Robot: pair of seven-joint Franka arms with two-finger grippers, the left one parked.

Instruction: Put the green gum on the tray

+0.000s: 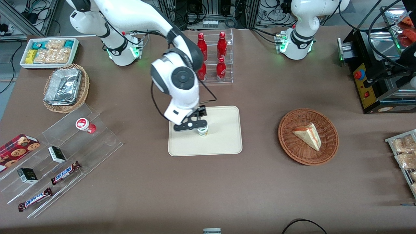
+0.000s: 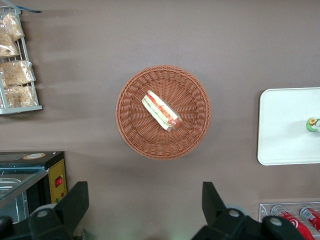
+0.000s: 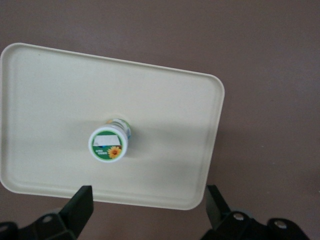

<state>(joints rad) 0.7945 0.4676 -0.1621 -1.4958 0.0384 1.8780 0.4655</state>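
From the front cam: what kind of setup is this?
Likely a lab mock-up of a snack shop: Snickers bars on an acrylic stand, cola bottles, cabling. The open gripper hangs above the green gum standing on the tray.

We read SNICKERS on two bars (image 1: 66, 172) (image 1: 35, 199) on the clear stepped stand (image 1: 97, 143) near the worktop's front corner at the working arm's end, nothing else legible to us

Brown matte surface under even overhead light.
The surface (image 1: 276, 182) fills nearly the whole front view; along its top edge runs grey flooring with tangled black cables (image 1: 224, 13) and metal framing, and soft, faint shadows fall across the cloth-like top.
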